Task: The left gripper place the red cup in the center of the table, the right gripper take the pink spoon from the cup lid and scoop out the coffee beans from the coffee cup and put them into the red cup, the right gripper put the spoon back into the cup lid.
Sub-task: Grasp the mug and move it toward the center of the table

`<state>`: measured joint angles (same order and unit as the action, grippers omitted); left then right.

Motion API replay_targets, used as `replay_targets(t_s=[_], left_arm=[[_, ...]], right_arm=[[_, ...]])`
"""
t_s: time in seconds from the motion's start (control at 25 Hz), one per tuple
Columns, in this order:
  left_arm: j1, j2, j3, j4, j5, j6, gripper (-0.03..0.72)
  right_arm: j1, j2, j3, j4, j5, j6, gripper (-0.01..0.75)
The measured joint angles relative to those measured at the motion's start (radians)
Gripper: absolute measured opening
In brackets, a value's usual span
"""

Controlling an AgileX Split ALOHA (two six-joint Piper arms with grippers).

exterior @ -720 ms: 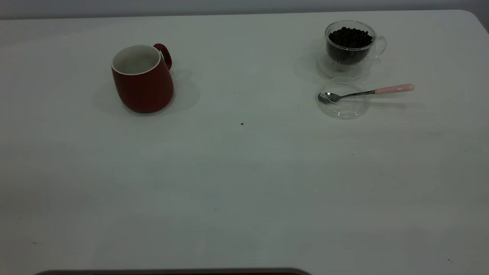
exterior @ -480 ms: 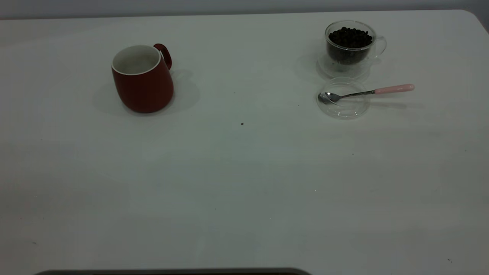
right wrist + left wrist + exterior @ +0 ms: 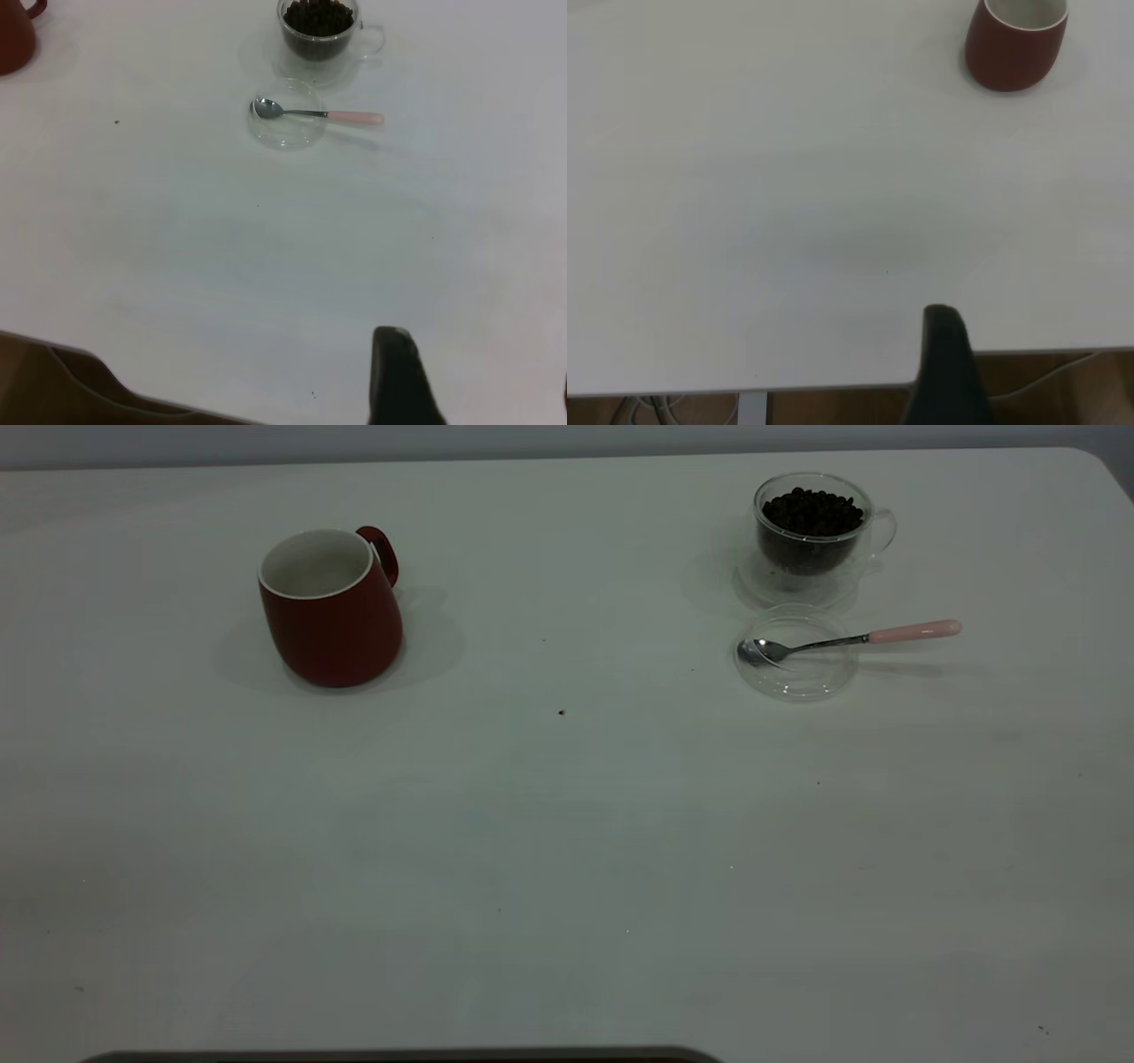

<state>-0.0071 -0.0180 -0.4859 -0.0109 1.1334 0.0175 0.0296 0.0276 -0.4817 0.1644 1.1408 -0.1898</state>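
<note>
The red cup (image 3: 330, 607) stands upright at the table's (image 3: 567, 850) far left, its handle turned away; the left wrist view shows the red cup (image 3: 1014, 44) far off. At the far right stands the coffee cup (image 3: 811, 536), full of coffee beans (image 3: 812, 511). In front of it lies the cup lid (image 3: 797, 657), with the pink spoon (image 3: 912, 632) resting across it, bowl inside, handle pointing right. Neither gripper appears in the exterior view. My left gripper (image 3: 1041, 367) hangs at the table's near edge, one dark finger (image 3: 943, 363) showing. My right gripper (image 3: 483, 376) is open and empty, far from the spoon (image 3: 354, 117).
A dark rounded edge (image 3: 399, 1056) runs along the bottom of the exterior view. Brown floor and cables (image 3: 1045, 381) lie past the table's near edge. Tiny dark specks (image 3: 561, 712) dot the tabletop between the cups.
</note>
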Motion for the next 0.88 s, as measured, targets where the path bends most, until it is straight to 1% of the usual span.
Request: replay_targets(t_s=[0.6, 0.72, 0.88], left_arm=[[0.000, 0.000, 0.000, 0.001, 0.000, -0.001, 0.587], [0.000, 0.003, 0.000, 0.001, 0.000, -0.025, 0.587], [0.000, 0.116, -0.012, 0.017, 0.014, -0.044, 0.587]], right_arm=[[0.000, 0.000, 0.000, 0.000, 0.000, 0.000, 0.473], [0.000, 0.000, 0.000, 0.000, 0.000, 0.000, 0.473], [0.000, 0.000, 0.000, 0.000, 0.000, 0.000, 0.473]])
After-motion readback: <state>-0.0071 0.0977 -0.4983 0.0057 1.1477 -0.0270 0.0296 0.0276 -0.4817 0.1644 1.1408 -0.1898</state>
